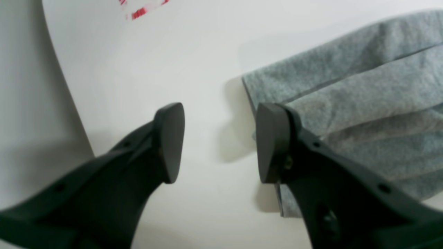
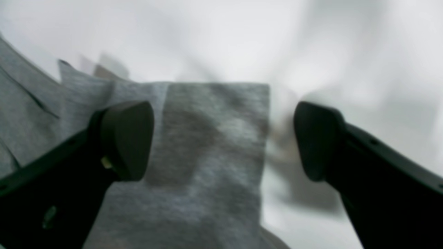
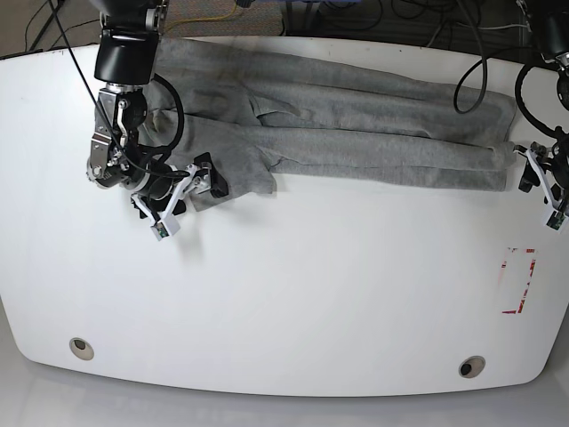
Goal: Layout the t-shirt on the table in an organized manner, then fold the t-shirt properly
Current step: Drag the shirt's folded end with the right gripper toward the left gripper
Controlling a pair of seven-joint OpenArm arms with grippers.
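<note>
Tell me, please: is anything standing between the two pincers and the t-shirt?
Nothing visible does. The open right pincer hangs over a sleeve end of the t-shirt, and the open left pincer is beside the shirt's other end. Only the bare table lies nearby.

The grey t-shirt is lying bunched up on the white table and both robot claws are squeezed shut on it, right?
Not quite. The t-shirt is bunched on the table, but both wrist views show the left claw partly open and right claw wide open, gripping nothing.
</note>
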